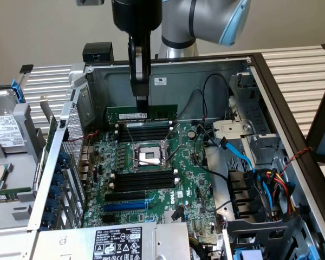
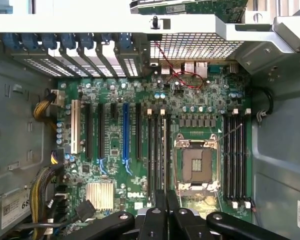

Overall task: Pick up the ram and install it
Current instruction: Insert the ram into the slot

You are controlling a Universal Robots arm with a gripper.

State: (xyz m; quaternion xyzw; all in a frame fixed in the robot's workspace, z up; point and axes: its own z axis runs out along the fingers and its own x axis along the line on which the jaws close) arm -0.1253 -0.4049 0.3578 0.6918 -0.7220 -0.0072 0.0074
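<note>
A glossy green lacquer is being shown by the motherboard (image 1: 151, 179). At its centre, bright bare metal is being reflected by the CPU socket (image 1: 150, 156). Also on the motherboard, the memory slots (image 1: 143, 179) are being seen as matt black plastic with white plastic clips. Over the motherboard's edge, the ram (image 1: 161, 113) is being shown as green board with a white paper label, the gripper (image 1: 142, 105) as matt black. Around the motherboard, the case wall (image 1: 173, 84) is being seen as dull grey sheet metal.
</note>
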